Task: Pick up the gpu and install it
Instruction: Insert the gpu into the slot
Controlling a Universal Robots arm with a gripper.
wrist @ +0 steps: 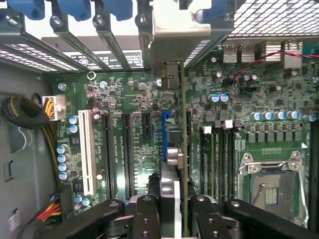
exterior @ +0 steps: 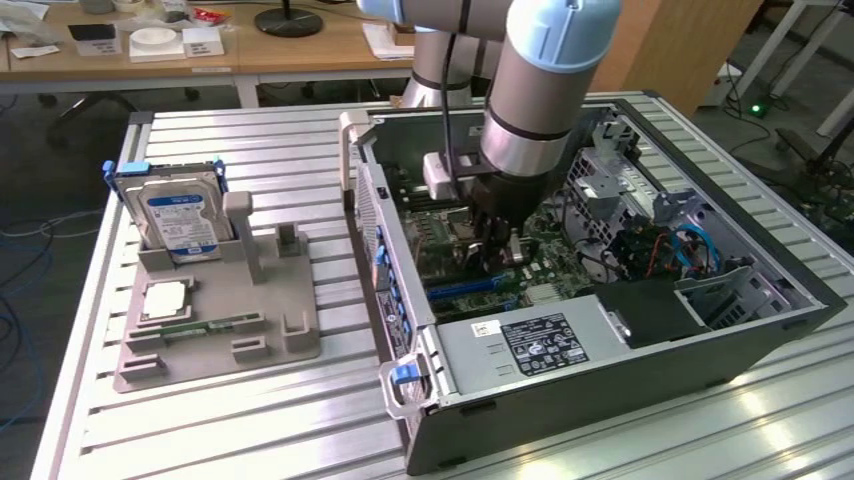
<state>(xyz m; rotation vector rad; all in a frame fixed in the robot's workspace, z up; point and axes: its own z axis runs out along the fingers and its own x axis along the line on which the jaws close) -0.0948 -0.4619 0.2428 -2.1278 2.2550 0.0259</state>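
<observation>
Slatted metal desk [exterior: 267, 420] carrying an open computer case [exterior: 627, 370] and, toward the exterior view's left, a grey holder tray [exterior: 267, 300] with a hard drive [exterior: 180, 220] and a CPU chip [exterior: 167, 300]. Inside the case, the claw [wrist: 175, 209] is narrowed onto the gpu [wrist: 180, 129], gripping its upper edge between both fingers [wrist: 147, 214]; the card stands edge-on directly beneath the claw, over the motherboard [wrist: 129, 99] beside a blue slot [wrist: 165, 134].

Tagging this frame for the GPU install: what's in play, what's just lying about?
In play:
gpu, held edge-on in the gripper
motherboard
PC case

Lying about:
hard drive
CPU chip
grey parts holder
</observation>
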